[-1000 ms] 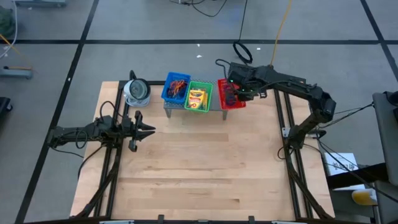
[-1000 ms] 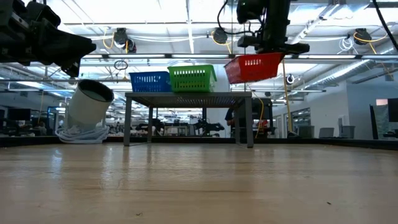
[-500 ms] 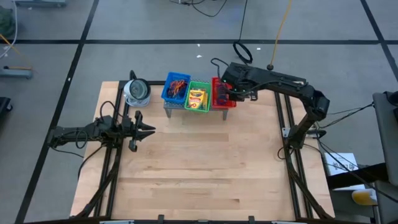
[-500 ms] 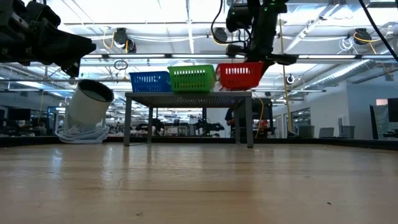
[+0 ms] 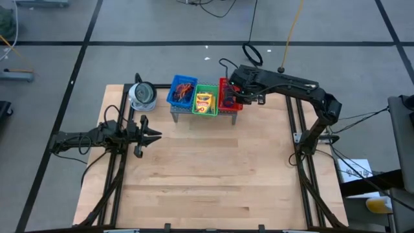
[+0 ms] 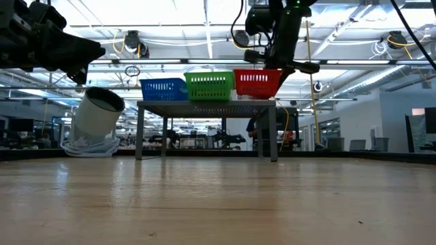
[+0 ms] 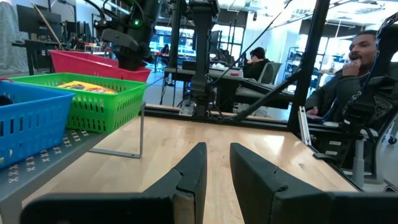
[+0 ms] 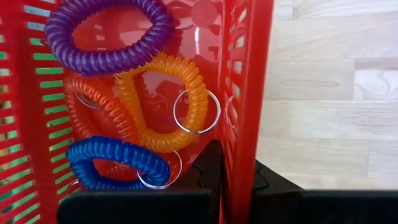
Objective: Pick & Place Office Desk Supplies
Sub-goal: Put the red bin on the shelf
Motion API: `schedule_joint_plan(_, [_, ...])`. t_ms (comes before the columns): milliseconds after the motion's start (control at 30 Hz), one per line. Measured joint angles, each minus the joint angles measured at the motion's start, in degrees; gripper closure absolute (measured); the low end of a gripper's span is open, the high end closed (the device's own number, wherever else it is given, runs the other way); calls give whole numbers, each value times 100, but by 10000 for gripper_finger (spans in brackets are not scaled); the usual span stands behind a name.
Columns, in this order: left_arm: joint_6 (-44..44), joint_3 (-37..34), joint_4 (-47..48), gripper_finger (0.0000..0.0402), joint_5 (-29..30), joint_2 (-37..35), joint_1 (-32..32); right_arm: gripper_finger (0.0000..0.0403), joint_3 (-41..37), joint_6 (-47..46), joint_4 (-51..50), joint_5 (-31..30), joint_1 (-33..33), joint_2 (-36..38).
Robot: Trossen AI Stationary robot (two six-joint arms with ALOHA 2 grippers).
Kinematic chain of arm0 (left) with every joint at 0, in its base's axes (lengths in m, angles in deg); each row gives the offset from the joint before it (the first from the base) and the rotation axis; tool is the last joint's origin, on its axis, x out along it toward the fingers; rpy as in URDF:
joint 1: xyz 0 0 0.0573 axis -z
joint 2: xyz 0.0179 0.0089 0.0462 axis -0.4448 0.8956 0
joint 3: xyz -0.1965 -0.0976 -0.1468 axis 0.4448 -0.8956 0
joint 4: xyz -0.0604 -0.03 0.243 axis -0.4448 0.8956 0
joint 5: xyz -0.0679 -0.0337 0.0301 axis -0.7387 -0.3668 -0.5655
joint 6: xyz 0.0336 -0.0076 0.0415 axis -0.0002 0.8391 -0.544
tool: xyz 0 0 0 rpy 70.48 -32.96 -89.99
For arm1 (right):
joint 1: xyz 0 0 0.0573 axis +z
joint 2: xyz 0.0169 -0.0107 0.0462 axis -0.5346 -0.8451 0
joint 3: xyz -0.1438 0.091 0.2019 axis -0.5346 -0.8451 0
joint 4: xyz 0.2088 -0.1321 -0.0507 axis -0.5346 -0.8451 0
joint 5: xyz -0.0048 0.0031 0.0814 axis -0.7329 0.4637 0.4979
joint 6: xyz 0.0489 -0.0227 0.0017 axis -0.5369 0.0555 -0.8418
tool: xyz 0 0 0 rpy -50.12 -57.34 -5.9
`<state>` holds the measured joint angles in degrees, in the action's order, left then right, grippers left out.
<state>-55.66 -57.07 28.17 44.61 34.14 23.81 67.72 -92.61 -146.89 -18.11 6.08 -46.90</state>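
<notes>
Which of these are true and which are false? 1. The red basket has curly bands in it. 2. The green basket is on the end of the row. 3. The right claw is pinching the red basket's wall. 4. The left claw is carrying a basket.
1. True. The red basket holds coiled bands in purple, orange and blue.
2. False. The green basket sits in the middle, between the blue basket and the red one.
3. True. The right gripper is shut on the red basket's wall.
4. False. The left gripper carries nothing; it hovers over the table, away from the baskets.
</notes>
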Motion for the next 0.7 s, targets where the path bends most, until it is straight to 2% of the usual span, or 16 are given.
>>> schedule_joint_plan(700, [0,0,0,323,0,1,1,403,0,3,49,-185,2,-1])
